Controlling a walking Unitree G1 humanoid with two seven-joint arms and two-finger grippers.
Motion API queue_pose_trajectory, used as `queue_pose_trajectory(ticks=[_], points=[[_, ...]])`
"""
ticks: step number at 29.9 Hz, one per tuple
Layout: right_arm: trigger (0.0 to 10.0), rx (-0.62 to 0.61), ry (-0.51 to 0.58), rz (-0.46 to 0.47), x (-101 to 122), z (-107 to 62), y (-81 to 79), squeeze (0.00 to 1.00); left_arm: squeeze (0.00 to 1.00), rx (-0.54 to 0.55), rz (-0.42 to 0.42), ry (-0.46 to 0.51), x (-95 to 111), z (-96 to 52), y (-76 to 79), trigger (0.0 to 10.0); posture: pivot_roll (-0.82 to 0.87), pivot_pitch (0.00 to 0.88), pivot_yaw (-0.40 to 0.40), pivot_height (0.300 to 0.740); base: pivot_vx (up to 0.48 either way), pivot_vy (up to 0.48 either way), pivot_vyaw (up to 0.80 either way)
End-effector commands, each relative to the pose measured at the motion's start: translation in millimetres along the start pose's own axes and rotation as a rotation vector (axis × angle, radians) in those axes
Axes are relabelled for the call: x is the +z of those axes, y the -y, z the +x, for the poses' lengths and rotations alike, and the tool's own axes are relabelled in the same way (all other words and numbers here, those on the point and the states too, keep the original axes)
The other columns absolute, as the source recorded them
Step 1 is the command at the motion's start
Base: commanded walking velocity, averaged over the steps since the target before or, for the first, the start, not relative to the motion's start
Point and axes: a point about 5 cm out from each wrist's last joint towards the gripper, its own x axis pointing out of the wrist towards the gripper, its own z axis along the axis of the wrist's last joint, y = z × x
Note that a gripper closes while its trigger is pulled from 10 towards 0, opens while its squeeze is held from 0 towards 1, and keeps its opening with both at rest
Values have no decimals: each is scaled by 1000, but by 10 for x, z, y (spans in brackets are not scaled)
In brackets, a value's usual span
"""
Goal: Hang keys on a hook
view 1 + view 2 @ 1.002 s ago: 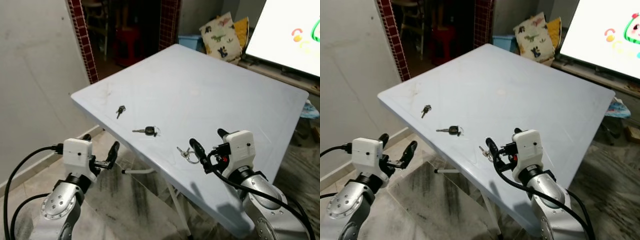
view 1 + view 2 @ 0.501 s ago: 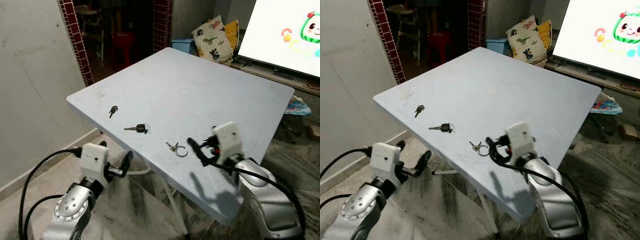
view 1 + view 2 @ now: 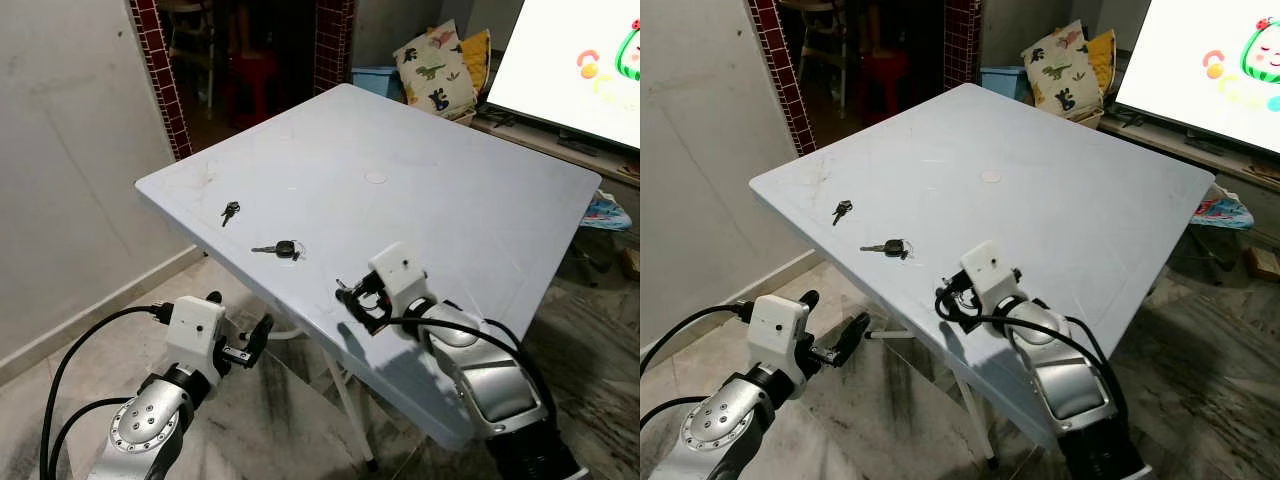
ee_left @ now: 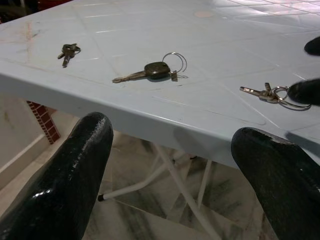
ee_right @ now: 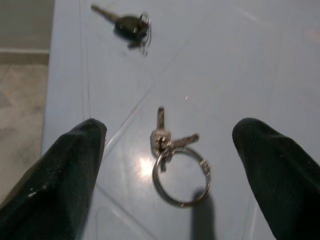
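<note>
Three sets of keys lie near the front edge of the white table (image 3: pixel 450 200): a small dark key (image 3: pixel 230 211), a black-headed key with a ring (image 3: pixel 280 249), and silver keys on a ring (image 5: pixel 172 160). My right gripper (image 3: pixel 358 303) is open just above the table, its two black fingers (image 5: pixel 70 165) standing either side of the silver ring keys without touching them. My left gripper (image 3: pixel 240 320) is open and holds nothing. It is just off the table's front edge and faces the keys (image 4: pixel 150 70).
A plain wall is on the left, with a red brick pillar (image 3: pixel 160 70) and a dark doorway behind the table. A bright screen (image 3: pixel 580 50), cushions (image 3: pixel 445 60) and a blue bin (image 3: pixel 375 78) stand at the back right. White table legs (image 3: pixel 345 400) cross below on the tiled floor.
The camera has shifted. My right gripper has moved left over the silver ring keys, which now lie between its fingers. The left gripper has moved a little and is just off the table edge.
</note>
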Motion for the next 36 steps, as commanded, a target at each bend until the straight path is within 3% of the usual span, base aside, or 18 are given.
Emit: queue_pose_trajectory(ticks=[1,12,13,15,16,17,18,19,20,22,23,24,36], points=[[10000,10,-31,-13,-9,21,14,0,0,-6,24,14,54,-6,18,10000,90,16,-25,740,0,0,0],[10000,-2,-80,-24,-142,-4,17,0,0,-12,24,11,49,-1,26,10000,84,23,-24,740,0,0,0],[8431,6,-79,-18,-151,-3,6,0,0,-12,25,11,49,-3,29,10000,85,24,-26,740,0,0,0],[8431,11,-78,-13,-152,-1,1,0,0,-12,25,12,49,-4,29,10000,85,24,-26,740,0,0,0],[7686,13,-76,-15,-152,7,-11,0,0,-11,24,12,48,-5,28,10000,88,24,-27,740,0,0,0],[3843,15,-76,-17,-155,13,-18,0,0,-10,24,12,48,-6,28,10000,89,23,-28,740,0,0,0],[1765,16,-78,-17,-162,20,-26,0,0,-9,24,13,49,-6,28,10000,89,23,-28,740,0,0,0],[1765,17,-80,-17,-167,25,-30,0,0,-9,24,14,50,-6,28,10000,89,23,-28,740,0,0,0],[0,18,-83,-17,-174,31,-37,0,0,-8,23,14,53,-6,28,10000,90,24,-28,740,0,0,0],[0,17,-86,-16,-184,34,-41,0,0,-8,23,15,54,-7,29,10000,92,25,-29,740,0,0,0],[784,15,-89,-14,-191,35,-43,0,0,-8,23,15,55,-8,29,10000,92,25,-29,740,0,0,0],[10000,11,-95,-13,-207,37,-45,0,0,-8,23,16,57,-9,31,10000,92,25,-30,740,0,0,0],[10000,-51,-108,59,-241,73,-29,0,0,-9,17,15,54,-24,35,10000,95,32,-28,740,0,0,0]])
